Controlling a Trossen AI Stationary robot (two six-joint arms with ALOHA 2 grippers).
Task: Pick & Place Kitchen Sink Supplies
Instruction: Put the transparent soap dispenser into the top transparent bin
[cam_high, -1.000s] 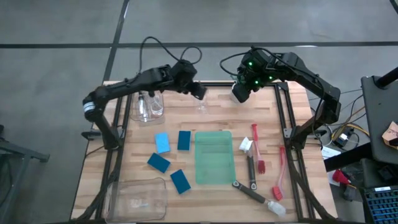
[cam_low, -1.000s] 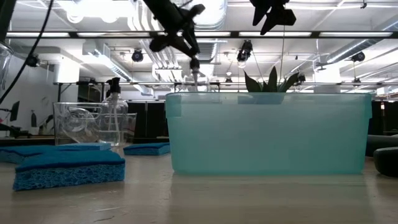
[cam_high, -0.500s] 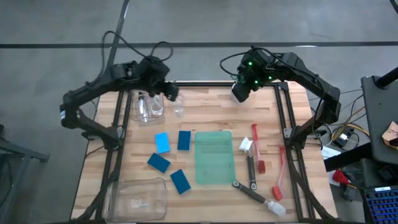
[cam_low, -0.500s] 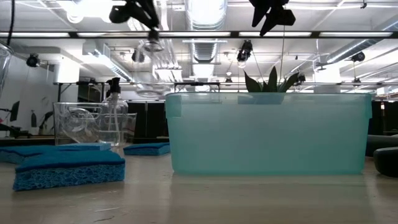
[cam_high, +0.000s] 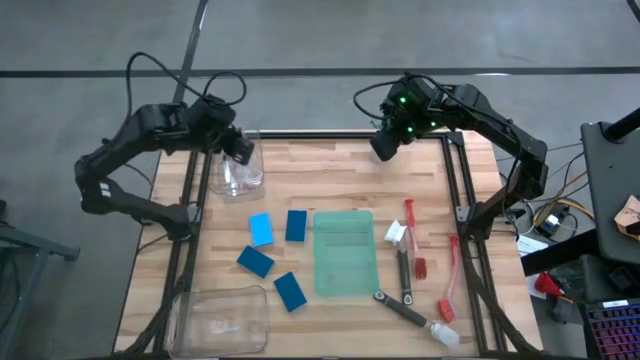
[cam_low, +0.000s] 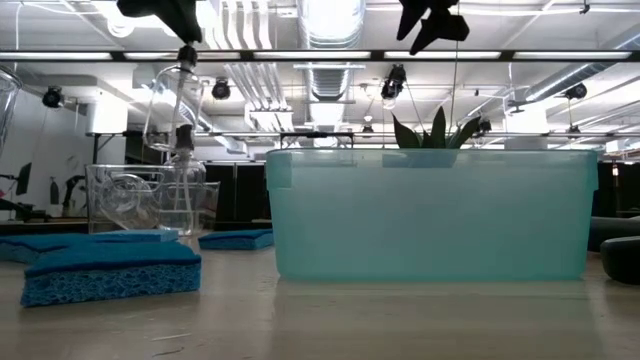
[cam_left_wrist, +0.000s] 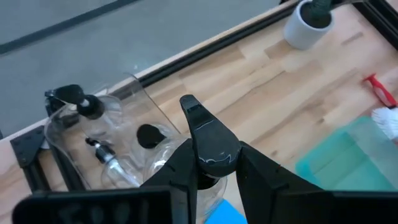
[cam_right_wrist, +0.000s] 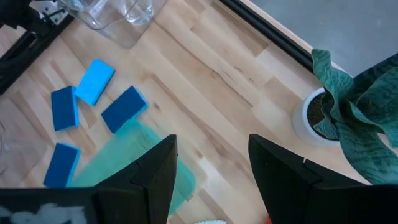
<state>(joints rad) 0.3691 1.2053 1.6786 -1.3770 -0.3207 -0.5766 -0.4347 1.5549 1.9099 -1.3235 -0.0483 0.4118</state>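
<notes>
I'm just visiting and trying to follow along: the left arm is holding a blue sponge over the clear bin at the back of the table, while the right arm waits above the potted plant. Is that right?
Not quite. The left gripper holds a clear bottle by its black top, not a sponge; the left wrist view shows it. The four blue sponges lie on the table. The rest stands: it is over the clear bin, and the right gripper waits above the potted plant.

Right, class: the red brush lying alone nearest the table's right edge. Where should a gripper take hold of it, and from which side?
Grip the red brush mid-handle, coming from straight above, with the fingers closing across the thin handle. It lies flat with nothing touching it.
</notes>
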